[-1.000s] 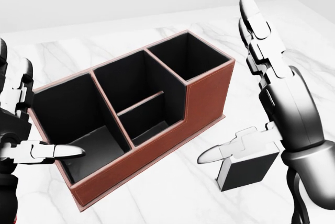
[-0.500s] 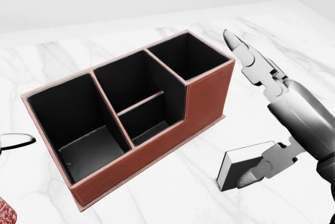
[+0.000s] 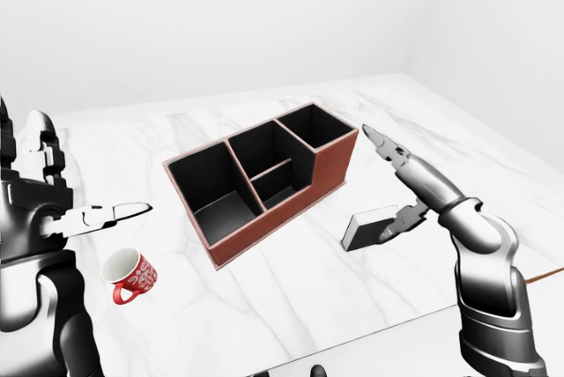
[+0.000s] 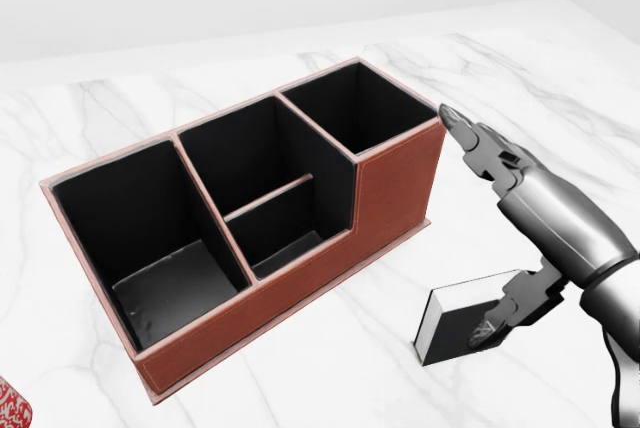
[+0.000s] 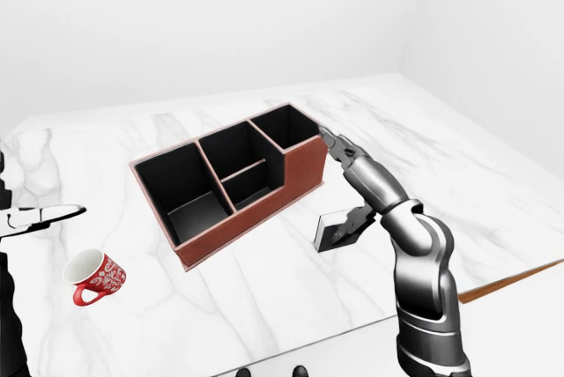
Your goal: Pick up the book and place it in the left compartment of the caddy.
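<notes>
Lowered since before, right hand (image 4: 500,238) spreads its fingers (image 4: 497,325), thumb touching the book (image 4: 452,326).

A white marble bench (image 3: 291,298) with grey veins carries three things. A reddish-brown caddy (image 4: 300,293) with black compartments sits diagonally near its middle. A dark book (image 4: 455,323) with white page edges lies just right of the caddy. A red patterned mug (image 3: 130,276) lies tipped on its side, left of the caddy.

Leather-look caddy (image 4: 395,193); glossy marble table (image 4: 300,368)
</notes>
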You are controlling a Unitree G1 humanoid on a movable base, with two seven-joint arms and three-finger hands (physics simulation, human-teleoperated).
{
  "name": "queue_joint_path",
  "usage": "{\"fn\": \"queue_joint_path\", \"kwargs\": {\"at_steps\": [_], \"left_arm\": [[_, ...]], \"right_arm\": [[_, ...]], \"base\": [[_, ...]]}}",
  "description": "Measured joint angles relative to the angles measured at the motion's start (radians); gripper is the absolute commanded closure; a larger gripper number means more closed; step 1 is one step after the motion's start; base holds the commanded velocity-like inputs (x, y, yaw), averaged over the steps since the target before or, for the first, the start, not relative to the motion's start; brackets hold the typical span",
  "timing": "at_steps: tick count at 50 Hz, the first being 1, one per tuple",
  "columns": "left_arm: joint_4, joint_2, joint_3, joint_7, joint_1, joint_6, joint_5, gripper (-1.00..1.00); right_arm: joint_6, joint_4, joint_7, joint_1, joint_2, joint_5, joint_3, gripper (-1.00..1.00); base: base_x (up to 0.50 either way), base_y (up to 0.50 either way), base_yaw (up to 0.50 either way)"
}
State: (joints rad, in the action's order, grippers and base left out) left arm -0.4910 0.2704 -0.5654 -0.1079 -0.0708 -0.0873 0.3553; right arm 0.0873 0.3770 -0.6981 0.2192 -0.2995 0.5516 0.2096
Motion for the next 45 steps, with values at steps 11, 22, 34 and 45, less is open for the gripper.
{"fn": "queue_joint_path", "kwargs": {"at_steps": [11,22,34,45], "left_arm": [[0.001,-0.004,-0.015,-0.006,0.014,0.000,0.003,-1.00],[-0.005,-0.007,-0.031,-0.012,0.026,0.000,0.009,-1.00],[-0.011,-0.011,-0.045,-0.017,0.037,0.000,0.013,-1.00],[-0.018,-0.016,-0.057,-0.023,0.048,0.000,0.018,-1.00]], "right_arm": [[0.000,-0.059,0.000,-0.012,0.000,0.096,-0.009,-1.00],[-0.034,-0.101,0.000,-0.019,-0.001,0.186,-0.018,-1.00],[-0.104,-0.177,0.000,-0.006,0.007,0.269,-0.046,-1.00],[-0.175,-0.250,0.000,0.006,0.014,0.344,-0.077,-1.00]], "base": [[0.00,0.00,0.00],[0.00,0.00,0.00],[0.00,0.00,0.00],[0.00,0.00,0.00]]}}
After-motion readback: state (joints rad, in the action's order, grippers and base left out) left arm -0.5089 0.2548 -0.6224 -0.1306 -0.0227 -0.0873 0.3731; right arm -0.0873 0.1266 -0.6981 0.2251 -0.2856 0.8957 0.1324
